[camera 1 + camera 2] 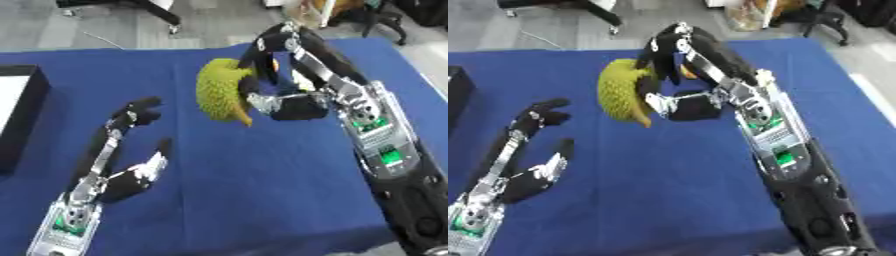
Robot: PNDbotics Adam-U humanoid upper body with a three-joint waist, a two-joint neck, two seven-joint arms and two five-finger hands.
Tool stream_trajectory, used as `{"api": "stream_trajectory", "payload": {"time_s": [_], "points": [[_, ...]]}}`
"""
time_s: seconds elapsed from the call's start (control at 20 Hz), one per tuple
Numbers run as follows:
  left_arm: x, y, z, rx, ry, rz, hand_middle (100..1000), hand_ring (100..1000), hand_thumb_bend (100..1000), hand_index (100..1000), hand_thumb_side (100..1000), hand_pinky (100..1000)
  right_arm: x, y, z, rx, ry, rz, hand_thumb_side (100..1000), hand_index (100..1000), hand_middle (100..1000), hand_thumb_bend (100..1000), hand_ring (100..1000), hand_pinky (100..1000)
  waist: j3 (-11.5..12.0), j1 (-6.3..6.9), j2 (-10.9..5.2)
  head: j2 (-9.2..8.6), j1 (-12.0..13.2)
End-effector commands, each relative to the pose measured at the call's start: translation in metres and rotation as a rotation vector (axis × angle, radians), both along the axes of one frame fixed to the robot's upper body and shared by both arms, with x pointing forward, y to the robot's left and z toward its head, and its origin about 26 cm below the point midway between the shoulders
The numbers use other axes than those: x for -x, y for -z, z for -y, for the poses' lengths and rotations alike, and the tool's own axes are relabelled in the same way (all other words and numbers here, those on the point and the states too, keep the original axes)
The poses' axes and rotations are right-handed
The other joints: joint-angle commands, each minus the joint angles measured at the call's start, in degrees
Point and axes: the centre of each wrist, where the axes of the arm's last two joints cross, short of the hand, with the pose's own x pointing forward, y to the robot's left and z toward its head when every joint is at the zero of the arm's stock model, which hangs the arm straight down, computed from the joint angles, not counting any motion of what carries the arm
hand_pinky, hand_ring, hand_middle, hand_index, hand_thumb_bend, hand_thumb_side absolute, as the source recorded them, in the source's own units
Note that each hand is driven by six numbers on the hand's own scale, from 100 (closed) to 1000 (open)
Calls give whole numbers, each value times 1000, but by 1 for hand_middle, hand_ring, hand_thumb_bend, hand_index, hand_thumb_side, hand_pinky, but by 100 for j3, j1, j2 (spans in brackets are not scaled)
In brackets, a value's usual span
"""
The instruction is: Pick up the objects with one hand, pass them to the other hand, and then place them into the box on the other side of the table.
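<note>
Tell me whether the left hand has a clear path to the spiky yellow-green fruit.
Probably yes: the left hand is open with bare blue cloth between it and the spiky yellow-green fruit, which the right hand holds.

Both arms are mostly black with silver metal links and plates. The right hand has black fingers on silver brackets; its forearm carries a silver panel with small green patches. The left hand shows black fingers, silver struts and green spots near the wrist.
</note>
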Motion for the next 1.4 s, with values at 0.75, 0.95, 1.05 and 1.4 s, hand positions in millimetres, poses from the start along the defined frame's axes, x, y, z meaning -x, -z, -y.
{"api": "stream_trajectory", "payload": {"time_s": [0.75, 0.95, 1.05, 1.4], "points": [[-3, -4, 7, -45, 32, 93, 865, 800, 451, 980, 488, 819, 3, -6, -32, 31, -179, -12, 100, 192, 307, 100, 258, 659, 48, -7, -54, -11, -107], [-2, -7, 9, -31, 52, 119, 865, 800, 498, 985, 511, 819, 3, -5, -37, 43, -206, -22, 100, 192, 305, 100, 257, 659, 55, -10, -53, -11, -131], [-2, -8, 10, -18, 65, 127, 865, 800, 507, 987, 524, 819, 3, -4, -40, 48, -219, -25, 100, 191, 304, 100, 255, 658, 57, -14, -52, -11, -146], [-4, -12, 16, 26, 109, 139, 863, 797, 488, 987, 539, 817, 3, -2, -47, 68, -263, -46, 100, 190, 300, 100, 251, 656, 65, -26, -46, -11, -165]]}}
